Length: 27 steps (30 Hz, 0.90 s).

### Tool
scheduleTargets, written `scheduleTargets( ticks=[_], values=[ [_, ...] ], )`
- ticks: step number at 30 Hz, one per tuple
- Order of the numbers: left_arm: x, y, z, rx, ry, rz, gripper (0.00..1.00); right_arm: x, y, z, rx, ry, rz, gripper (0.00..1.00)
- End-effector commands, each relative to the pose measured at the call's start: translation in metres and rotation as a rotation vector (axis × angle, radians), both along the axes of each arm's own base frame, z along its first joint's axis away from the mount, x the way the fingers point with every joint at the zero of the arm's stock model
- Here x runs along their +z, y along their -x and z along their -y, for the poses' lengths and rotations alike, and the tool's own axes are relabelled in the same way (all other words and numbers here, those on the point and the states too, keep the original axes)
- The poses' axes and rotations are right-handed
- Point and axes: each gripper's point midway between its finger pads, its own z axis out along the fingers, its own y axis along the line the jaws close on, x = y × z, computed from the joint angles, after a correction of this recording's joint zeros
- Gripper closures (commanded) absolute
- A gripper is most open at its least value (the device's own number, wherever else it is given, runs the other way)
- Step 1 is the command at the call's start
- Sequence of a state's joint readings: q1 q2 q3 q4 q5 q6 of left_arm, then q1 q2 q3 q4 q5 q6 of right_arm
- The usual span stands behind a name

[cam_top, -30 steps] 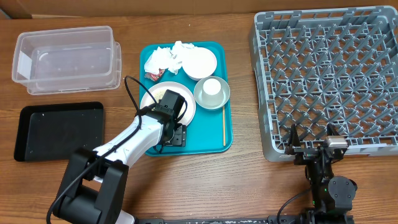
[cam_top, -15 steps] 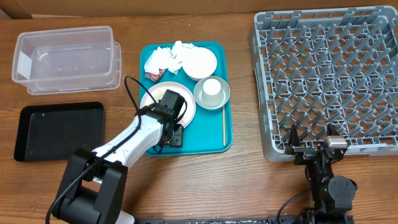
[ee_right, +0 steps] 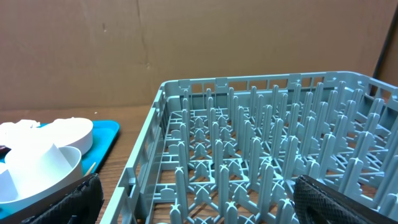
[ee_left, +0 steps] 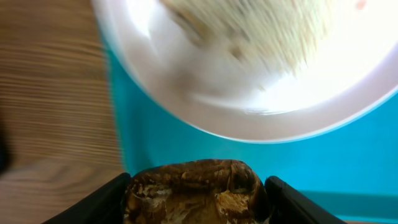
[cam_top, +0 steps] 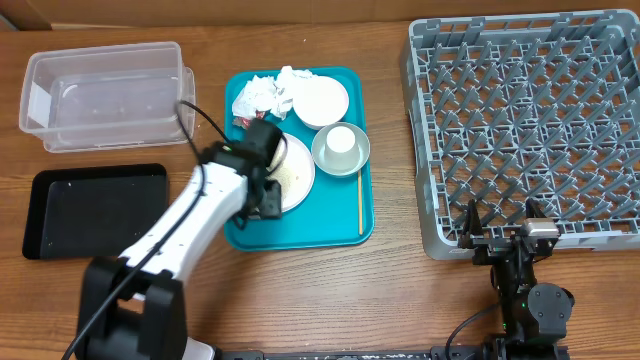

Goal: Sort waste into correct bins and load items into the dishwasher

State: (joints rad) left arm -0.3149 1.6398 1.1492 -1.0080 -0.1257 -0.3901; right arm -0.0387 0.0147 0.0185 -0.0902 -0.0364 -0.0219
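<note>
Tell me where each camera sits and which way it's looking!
Overhead: above the table, looking straight down at clear tub, black tray, teal tray and dish rack; left arm and right arm show.
Left wrist: on the left arm, looking down close at the white plate; its left end effector grips a brown lump.
Right wrist: on the right arm, low, looking level across the rack at a cardboard wall; the right end effector shows fingers in the bottom corners.
Shared: overhead and left wrist both show plate and teal tray.

Plate (cam_top: 298,175), white with pale beige speckling; food lump (ee_left: 193,190), mottled brown; serving tray (cam_top: 345,225), teal; dish rack (cam_top: 530,120), grey grid; tub (cam_top: 110,95), clear; shallow tray (cam_top: 95,210), black; napkins (cam_top: 265,92), white; bench (cam_top: 350,290), brown wood grain
</note>
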Motion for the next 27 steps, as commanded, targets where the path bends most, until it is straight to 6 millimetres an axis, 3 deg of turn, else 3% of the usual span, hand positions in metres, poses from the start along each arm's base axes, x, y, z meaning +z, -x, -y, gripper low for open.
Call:
scheduleTargets(
  ticks=[1,7,18,24,27],
  values=[
    [0.032,-0.021,-0.032,0.1,-0.053,0.096,0.3,-0.001,0.0,0.002,-0.011,0.002,0.008,0.0],
    [0.04,-0.028,-0.101,0.336,-0.067,0.117,0.32,-0.001,0.0,0.002,-0.011,0.002,0.008,0.0],
    [0.042,-0.008,-0.238,0.85,-0.061,0.204,0.31,-0.001,0.0,0.002,-0.011,0.002,0.008,0.0],
    [0.032,0.001,-0.28,0.982,-0.032,0.233,0.28,-0.001,0.0,0.002,-0.011,0.002,0.008,0.0],
    [0.024,0.005,-0.284,1.007,-0.012,0.21,0.07,-0.001,0.0,0.002,-0.011,0.002,0.008,0.0]
  ],
)
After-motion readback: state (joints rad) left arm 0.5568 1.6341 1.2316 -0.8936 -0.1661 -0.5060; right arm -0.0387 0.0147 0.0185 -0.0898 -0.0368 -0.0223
